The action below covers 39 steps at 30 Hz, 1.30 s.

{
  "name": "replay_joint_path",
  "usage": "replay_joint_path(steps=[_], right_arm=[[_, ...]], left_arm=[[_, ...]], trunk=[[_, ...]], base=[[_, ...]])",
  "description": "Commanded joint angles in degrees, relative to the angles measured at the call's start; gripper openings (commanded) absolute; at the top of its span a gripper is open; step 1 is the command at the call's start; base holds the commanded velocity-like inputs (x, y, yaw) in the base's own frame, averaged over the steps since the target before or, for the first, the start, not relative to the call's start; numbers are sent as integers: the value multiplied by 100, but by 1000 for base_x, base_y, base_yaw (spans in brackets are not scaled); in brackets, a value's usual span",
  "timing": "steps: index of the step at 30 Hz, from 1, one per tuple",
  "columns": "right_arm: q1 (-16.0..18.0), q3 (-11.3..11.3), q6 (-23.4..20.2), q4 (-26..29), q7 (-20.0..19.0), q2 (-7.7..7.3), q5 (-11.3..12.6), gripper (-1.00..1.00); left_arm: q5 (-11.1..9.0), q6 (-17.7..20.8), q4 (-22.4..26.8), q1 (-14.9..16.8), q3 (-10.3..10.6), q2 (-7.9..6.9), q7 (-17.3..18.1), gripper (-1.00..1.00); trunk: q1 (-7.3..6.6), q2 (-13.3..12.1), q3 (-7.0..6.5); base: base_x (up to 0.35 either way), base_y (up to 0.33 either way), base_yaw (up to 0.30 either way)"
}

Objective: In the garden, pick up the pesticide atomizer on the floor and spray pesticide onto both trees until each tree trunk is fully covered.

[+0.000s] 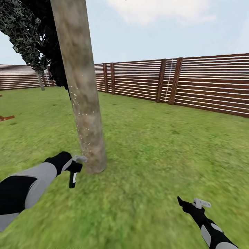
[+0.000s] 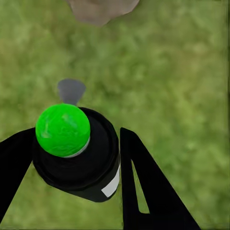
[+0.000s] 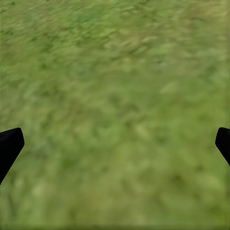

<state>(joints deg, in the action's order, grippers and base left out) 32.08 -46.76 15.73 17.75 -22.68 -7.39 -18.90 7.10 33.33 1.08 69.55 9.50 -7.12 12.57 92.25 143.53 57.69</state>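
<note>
- Head view: the tree trunk [image 1: 83, 97] runs from the top of the frame down to the grass [image 1: 155, 145] at centre-left, its long axis leaning slightly, with pale specks scattered on its lower half. The left gripper [image 1: 74, 170] sits at lower left, just beside the base of the trunk, with the trunk lying to its right. It carries a small dark object that I take to be the pesticide atomizer [image 1: 72, 178], hanging below the fingers. The right gripper [image 1: 185, 204] is at lower right, well apart from the trunk, over bare grass. A brown slatted fence [image 1: 207, 83] crosses the middle of the frame, and a dark narrow tree [image 1: 34, 38] fills the upper left.
- Left wrist view: the left gripper [image 2: 72, 163] is clamped on the pesticide atomizer [image 2: 79, 160], a black round body with a bright green cap, one finger on each side. The base of the tree trunk [image 2: 100, 8] shows at the top centre, ahead of a grey nozzle, so the sprayer appears aimed at the trunk. The left arm is plainly the nearer one for spraying.
- Right wrist view: the right gripper [image 3: 115, 143] has its fingertips [image 3: 9, 143] far apart at the frame's lower corners, holding nothing, above grass.
</note>
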Motion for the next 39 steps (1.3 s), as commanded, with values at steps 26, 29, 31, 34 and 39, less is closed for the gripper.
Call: replay_joint_path(steps=[26, 29, 31, 34, 39], right_arm=[[0, 9, 0, -9, 0, 44, -26, 100], [0, 9, 0, -9, 1, 44, -26, 100], [0, 9, 0, -9, 0, 44, -26, 100], [0, 9, 0, -9, 4, 44, -26, 100], [0, 9, 0, -9, 3, 45, -26, 100]], left_arm=[[-1079, -907, 7, -821, -20, 0, -18, -100], [-1079, -907, 6, -821, -19, 0, -18, -100], [-1079, -907, 6, -821, -18, 0, -18, -100], [-1079, -907, 6, -821, -18, 0, -18, -100], [-1079, -907, 6, -821, -18, 0, -18, -100]], trunk=[[0, 0, 0], [0, 0, 0], [0, 0, 0], [0, 0, 0], [0, 0, 0]], base=[[67, -272, 172], [181, -286, 44], [60, -314, 190], [10, -327, 243], [1, -330, 252]])
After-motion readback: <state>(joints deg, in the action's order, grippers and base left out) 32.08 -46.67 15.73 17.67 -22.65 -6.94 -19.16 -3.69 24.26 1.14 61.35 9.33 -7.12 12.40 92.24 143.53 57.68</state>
